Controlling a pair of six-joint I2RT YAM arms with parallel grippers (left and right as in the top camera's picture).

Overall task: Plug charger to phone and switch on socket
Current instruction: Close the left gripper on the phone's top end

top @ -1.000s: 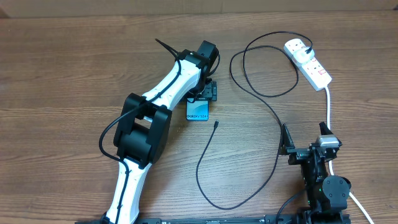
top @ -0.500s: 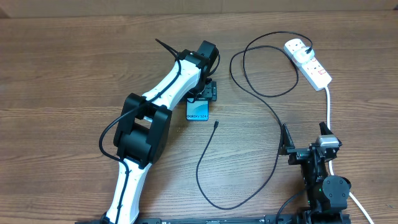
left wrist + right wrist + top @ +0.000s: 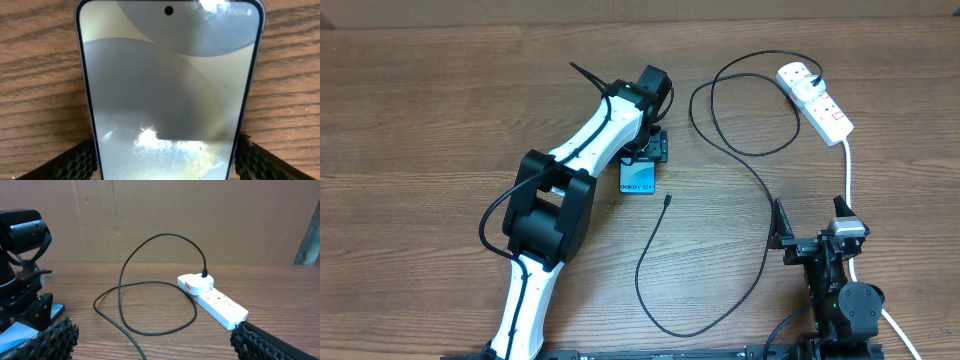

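The phone [image 3: 638, 183] lies flat on the wooden table, its "Galaxy S24" edge toward me. My left gripper [image 3: 648, 152] is down over it. In the left wrist view the phone [image 3: 165, 90] fills the frame and both fingers of the left gripper [image 3: 162, 157] stand open beside its long sides. The charger cable [image 3: 760, 180] loops across the table. Its black connector tip [image 3: 666, 201] lies loose just right of the phone, and its white plug [image 3: 798, 75] sits in the socket [image 3: 825, 108]. My right gripper [image 3: 810, 240] is open and empty, held up at the front right.
The thick white cord [image 3: 848, 170] runs from the socket toward my right arm. In the right wrist view the socket [image 3: 215, 299], the plug [image 3: 196, 283] and the cable loops [image 3: 150, 325] lie ahead of my right gripper [image 3: 155, 350], with the left arm [image 3: 22, 255] at the left.
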